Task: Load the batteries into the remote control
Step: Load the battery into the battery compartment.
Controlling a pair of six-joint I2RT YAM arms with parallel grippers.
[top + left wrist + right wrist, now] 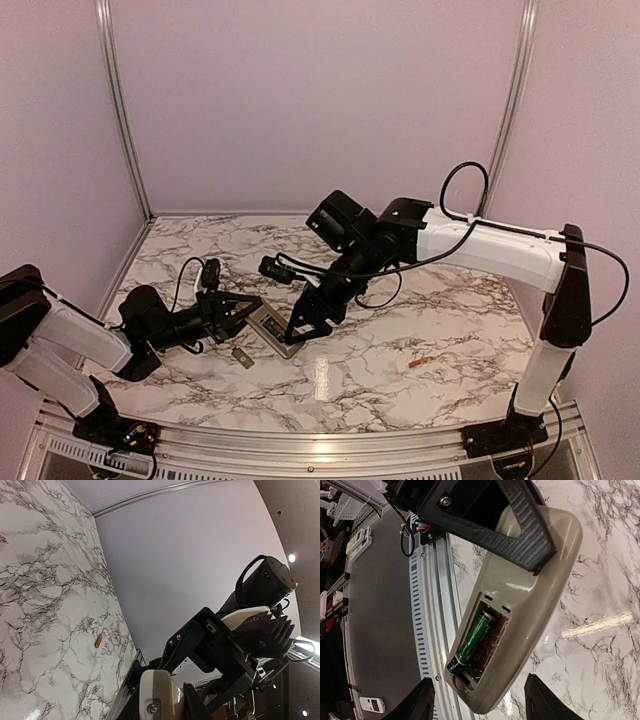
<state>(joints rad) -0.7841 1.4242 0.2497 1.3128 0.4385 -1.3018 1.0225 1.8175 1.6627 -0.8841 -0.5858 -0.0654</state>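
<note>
The remote control [276, 329] is held back-up well above the marble, with my left gripper [238, 309] shut on its left end. In the left wrist view the remote's rounded end [159, 692] fills the space between the left gripper [162, 707]. The battery recess faces the right wrist camera, and a green battery [475, 634] lies in its left slot, while the slot beside it shows bare board. My right gripper [479, 681] is open, its fingers [422, 702] standing either side of the remote control [530, 600] without touching it. An orange battery [418, 362] [98, 641] lies on the table to the right.
A small flat grey cover piece [241, 356] lies on the marble table [380, 390] just in front of the remote. Lilac walls close off the back and sides. A metal rail [300, 445] runs along the near edge.
</note>
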